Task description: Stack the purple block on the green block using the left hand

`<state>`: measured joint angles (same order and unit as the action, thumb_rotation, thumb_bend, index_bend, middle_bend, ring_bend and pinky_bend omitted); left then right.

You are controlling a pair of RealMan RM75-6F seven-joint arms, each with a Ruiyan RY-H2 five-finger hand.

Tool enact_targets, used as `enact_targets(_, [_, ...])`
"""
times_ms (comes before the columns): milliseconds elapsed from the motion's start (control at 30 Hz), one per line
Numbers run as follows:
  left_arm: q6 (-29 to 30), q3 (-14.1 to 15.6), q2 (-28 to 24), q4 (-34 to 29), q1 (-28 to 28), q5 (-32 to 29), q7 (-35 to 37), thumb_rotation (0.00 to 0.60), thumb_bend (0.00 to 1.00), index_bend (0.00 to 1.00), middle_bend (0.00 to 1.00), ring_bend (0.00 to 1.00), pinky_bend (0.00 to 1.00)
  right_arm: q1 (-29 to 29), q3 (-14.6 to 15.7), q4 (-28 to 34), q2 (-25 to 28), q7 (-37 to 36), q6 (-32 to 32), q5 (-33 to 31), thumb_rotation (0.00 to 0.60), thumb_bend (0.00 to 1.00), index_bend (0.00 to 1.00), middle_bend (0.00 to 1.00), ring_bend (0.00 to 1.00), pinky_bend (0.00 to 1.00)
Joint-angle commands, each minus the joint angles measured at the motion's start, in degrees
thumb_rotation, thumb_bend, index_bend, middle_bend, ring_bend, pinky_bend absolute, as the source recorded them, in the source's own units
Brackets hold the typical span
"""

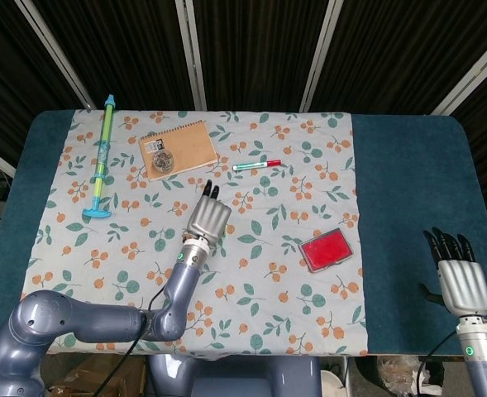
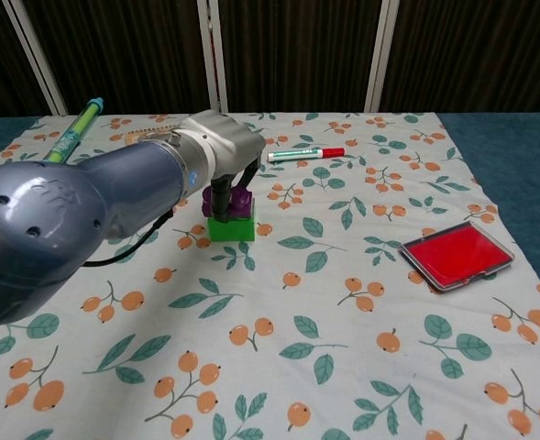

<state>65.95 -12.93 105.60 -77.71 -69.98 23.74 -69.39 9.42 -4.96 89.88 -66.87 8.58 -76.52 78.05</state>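
Observation:
The purple block (image 2: 236,203) sits on top of the green block (image 2: 232,228) on the floral cloth, left of centre in the chest view. My left hand (image 2: 216,148) reaches over them from the left, and its dark fingers (image 2: 220,196) pinch the purple block from both sides. In the head view the left hand (image 1: 208,218) covers both blocks. My right hand (image 1: 461,283) hovers over the blue table cover at the front right, fingers straight and apart, holding nothing.
A red flat case (image 2: 456,254) lies to the right of the blocks. A red-capped marker (image 2: 304,153) lies behind them. A brown notebook (image 1: 177,149) and a green-blue tube (image 1: 101,157) lie at the back left.

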Motion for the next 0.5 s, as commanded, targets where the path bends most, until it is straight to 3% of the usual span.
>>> enact_targets(33, [-0.2, 0.1, 0.3, 0.5, 0.1, 0.0, 0.0, 0.6, 0.3, 0.54, 0.59, 0.1, 0.0, 0.0, 0.0, 0.0, 0.0, 0.0, 0.0, 0.0, 0.6, 0.22, 0.04, 0.06, 0.1, 0.0])
enact_targets(500, [0.1, -0.3, 0.5, 1.5, 0.5, 1.0, 0.1, 0.6, 0.3, 0.54, 0.59, 0.1, 0.0, 0.2, -0.1, -0.1, -0.2, 0.4, 0.4, -0.4, 0.6, 0.22, 0.04, 0.06, 0.1, 0.0])
